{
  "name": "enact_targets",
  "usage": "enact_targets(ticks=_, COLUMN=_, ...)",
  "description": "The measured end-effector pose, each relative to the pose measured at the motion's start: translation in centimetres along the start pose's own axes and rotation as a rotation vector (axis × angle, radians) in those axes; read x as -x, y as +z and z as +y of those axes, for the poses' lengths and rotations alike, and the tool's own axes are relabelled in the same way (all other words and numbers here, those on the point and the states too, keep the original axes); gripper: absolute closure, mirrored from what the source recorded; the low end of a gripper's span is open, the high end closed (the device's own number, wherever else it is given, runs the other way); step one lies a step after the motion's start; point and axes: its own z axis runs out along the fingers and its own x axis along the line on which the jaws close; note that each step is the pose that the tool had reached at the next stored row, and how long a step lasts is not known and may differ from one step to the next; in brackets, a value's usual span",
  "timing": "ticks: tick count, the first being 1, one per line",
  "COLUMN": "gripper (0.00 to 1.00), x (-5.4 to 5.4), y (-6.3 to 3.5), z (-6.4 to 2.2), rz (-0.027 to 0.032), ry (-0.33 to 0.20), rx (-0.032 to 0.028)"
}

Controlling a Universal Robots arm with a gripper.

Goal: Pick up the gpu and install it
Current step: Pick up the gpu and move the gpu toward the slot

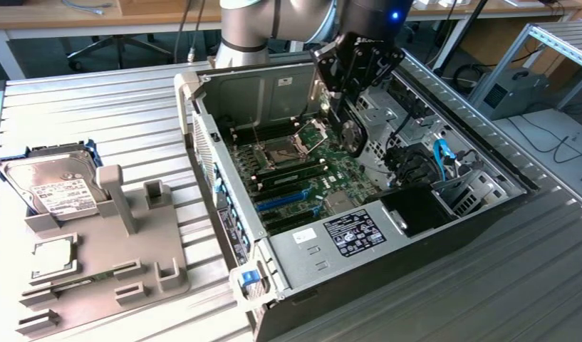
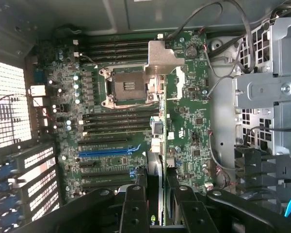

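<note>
From my station I saw the claw (image 1: 346, 114) down inside the open computer case (image 1: 203, 135), which lay on its side in the middle of the desk (image 1: 82, 107). Its fingers stood partly closed, clamped on the gpu (image 1: 353, 139). The card hung edge-down below them, over the motherboard (image 1: 300, 178), between the CPU socket (image 1: 274, 151) and the drive cage (image 1: 404, 114). I could not tell whether its lower edge touched the board.

In the wrist view the claw (image 2: 155, 183) pinched the gpu (image 2: 155, 155) edge-on. The card only looked to be just beside the end of the blue slot (image 2: 109, 151), and was not seated in it.

Toward the desk edge at the exterior view's left, a hard drive (image 1: 48, 182) with a white label leaned in a grey fixture (image 1: 129, 242), well apart from the case.
</note>
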Motion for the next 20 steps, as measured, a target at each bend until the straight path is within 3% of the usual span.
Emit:
enact_targets(ticks=11, gripper=0.74, x=1.3, y=1.01, z=0.19, rz=0.0000, ry=0.000, rx=-0.0002)
enact_targets(ticks=20, gripper=0.74, x=1.4, y=1.13, z=0.27, rz=0.0000, ry=0.000, rx=-0.0003)
